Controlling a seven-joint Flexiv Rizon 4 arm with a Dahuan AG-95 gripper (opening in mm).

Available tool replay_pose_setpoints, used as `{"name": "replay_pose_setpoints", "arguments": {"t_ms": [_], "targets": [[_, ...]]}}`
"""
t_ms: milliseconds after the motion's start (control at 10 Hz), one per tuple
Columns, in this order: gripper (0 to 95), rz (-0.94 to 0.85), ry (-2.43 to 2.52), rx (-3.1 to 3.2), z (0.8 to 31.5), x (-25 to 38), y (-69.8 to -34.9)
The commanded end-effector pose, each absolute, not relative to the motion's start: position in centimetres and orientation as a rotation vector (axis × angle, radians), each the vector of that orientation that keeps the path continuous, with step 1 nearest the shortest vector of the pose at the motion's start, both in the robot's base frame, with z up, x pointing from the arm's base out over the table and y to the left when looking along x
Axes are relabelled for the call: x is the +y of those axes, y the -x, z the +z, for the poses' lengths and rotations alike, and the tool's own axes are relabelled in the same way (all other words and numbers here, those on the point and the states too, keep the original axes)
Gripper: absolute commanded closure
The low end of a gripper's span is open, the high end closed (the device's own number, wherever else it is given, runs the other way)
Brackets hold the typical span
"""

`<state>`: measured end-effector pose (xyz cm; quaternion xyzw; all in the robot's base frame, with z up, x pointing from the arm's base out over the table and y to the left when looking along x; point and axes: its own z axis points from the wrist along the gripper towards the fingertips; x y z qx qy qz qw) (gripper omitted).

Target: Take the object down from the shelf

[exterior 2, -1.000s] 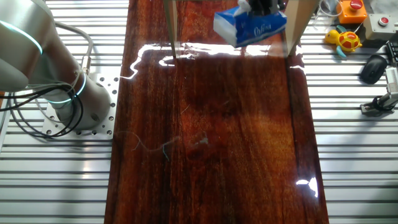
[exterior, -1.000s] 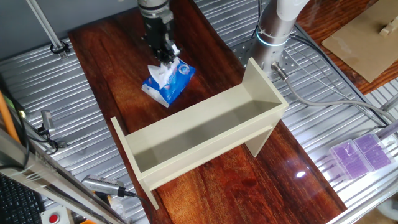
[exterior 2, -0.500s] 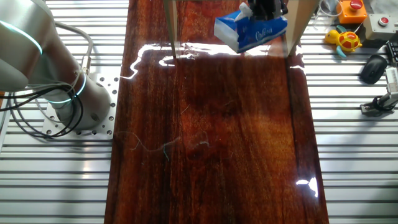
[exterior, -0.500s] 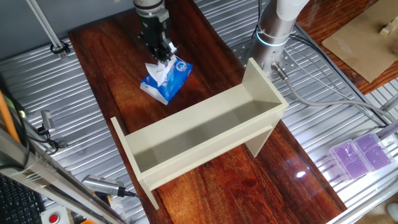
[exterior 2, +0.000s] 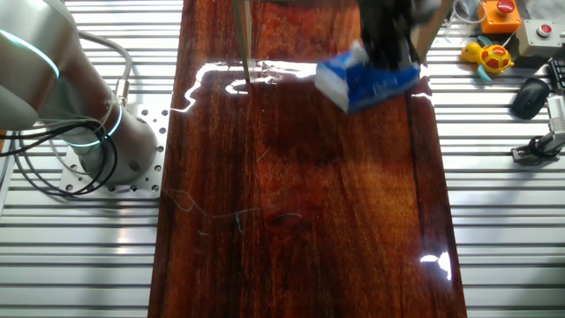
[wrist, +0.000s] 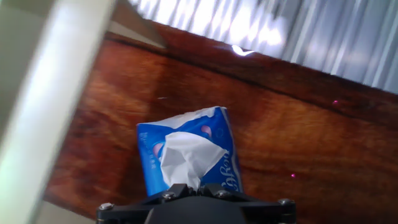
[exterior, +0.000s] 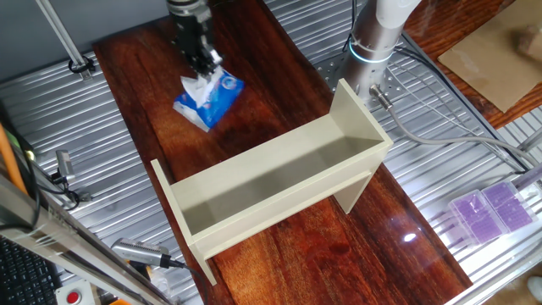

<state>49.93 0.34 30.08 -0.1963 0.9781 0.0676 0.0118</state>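
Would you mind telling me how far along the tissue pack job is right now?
Done: the tissue pack is off the shelf. In hand: the pincer grips its white tissue, holding it above the wooden table. Left: set it down and let go.

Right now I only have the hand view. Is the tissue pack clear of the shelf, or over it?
Observer: Clear. In one fixed view the tissue pack hangs from the claw over the table, on the far side of the shelf.
Operator: Anything else in the shelf?
Observer: No, its trough shows nothing inside.
Operator: Is the pack touching the wood?
Observer: I cannot tell; the other fixed view is blurred around the pack.
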Motion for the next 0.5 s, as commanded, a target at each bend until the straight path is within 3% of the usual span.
{"name": "replay_pose_setpoints", "arguments": {"t_ms": [100,500], "targets": [[95.0,0.229,0.683,3.030,30.18,0.37,-49.76],[95.0,0.192,0.637,3.078,30.18,0.37,-49.76]]}}
